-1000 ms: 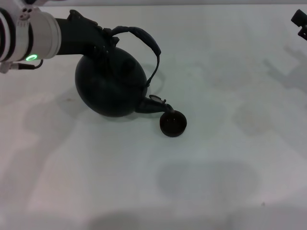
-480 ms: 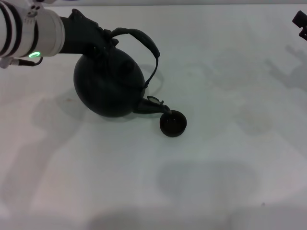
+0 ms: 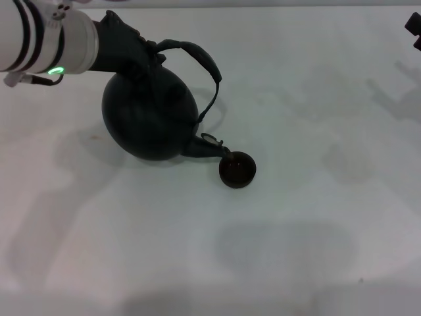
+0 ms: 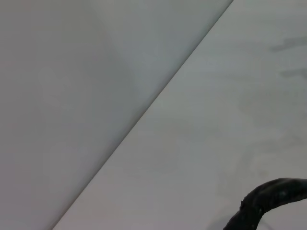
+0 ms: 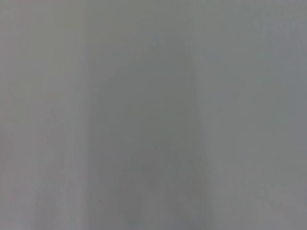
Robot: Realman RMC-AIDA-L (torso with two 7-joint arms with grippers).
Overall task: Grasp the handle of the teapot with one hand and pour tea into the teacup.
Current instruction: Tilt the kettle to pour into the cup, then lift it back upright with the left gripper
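Observation:
The round matte black teapot (image 3: 148,118) hangs tilted at the left of the white table, its short spout (image 3: 209,145) pointing down over the rim of the teacup (image 3: 237,170). That teacup is a tiny dark cup standing on the table. My left gripper (image 3: 146,55) is shut on the near-arm end of the arched black handle (image 3: 202,58). A short stretch of the handle (image 4: 273,196) shows in the left wrist view. My right gripper (image 3: 414,27) is parked at the far right edge, mostly cut off. The right wrist view holds only a grey surface.
The white table (image 3: 296,230) stretches bare around the pot and cup. In the left wrist view the table edge (image 4: 144,115) runs diagonally against a grey wall.
My left arm has shifted slightly to the right and farther back. The teapot stays tilted with its spout over the teacup. The cup has not moved.

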